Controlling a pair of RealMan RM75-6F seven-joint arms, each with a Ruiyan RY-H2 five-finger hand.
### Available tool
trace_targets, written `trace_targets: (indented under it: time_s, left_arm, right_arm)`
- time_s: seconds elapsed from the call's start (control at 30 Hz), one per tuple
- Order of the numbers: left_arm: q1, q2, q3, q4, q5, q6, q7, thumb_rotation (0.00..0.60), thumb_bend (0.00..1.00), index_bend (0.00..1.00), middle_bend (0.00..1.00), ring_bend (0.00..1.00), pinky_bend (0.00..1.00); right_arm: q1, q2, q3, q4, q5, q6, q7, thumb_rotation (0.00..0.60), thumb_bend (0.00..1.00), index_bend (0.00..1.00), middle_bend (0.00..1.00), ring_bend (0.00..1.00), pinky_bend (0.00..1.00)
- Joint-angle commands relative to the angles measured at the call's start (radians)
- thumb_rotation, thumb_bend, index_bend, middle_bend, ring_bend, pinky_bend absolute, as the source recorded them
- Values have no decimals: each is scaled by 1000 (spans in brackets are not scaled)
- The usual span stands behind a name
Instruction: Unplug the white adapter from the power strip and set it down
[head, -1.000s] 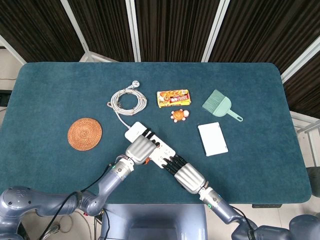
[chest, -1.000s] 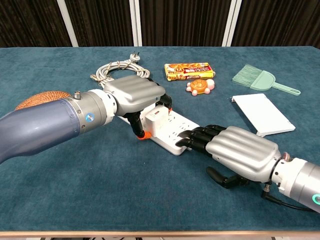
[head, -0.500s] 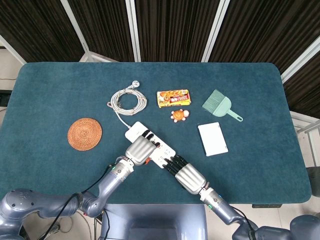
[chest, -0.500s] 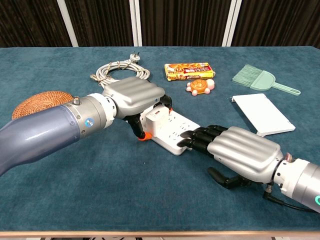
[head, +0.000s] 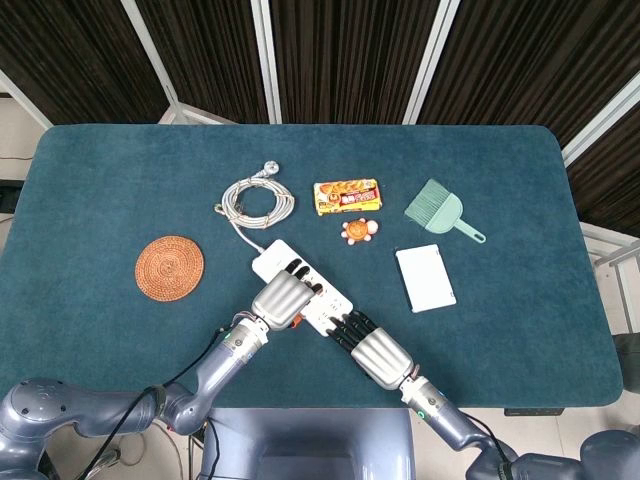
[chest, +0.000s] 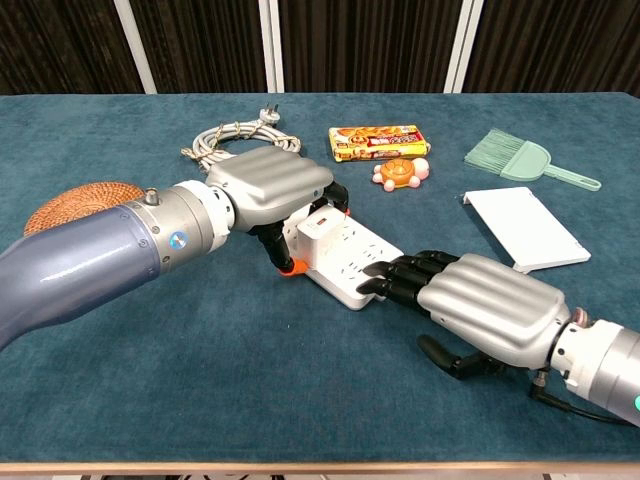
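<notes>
Adapter: white adapter (chest: 322, 226) sits plugged into the far-left part of the power strip (chest: 360, 262), just left of centre in the chest view; in the head view it is hidden under the hand.
Left hand: left hand (chest: 268, 190) lies over the adapter, dark fingers (chest: 335, 197) curled down on its far side and the thumb below its near side; gripping it.
Right hand: right hand (chest: 480, 310) lies lower right of centre, fingers (chest: 400, 277) held together and stretched flat, tips pressing on the strip's near end; thumb tucked under, nothing held.
Power strip: white, diagonal on the table (head: 100, 190), from centre toward lower right in the head view; the left hand's orange thumb tip shows at its edge.
Cable: grey coiled cable (head: 255, 200) upper left of the strip.
Others: woven coaster (head: 170, 267) at left; snack packet (head: 346, 196) and orange toy (head: 360, 231) above centre; green brush with dustpan (head: 443, 212) upper right; white flat box (head: 425, 278) at right.
</notes>
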Motion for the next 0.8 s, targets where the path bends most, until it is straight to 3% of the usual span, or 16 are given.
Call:
trace_targets:
  time_s: [0.03,0.8]
  left_arm:
    - [1,1,0,-2,2,0,0,600,426,565,577,220,176]
    - [4,13,-19,-44,28,6,6,600,437,573,590,227,182]
  right_arm:
    - [0,0,-1,-1,-1,0,-1,600,695,175,121,126,141]
    - [3,-11,-11,-5,-12,1,-8,600,695,183,128,130,141]
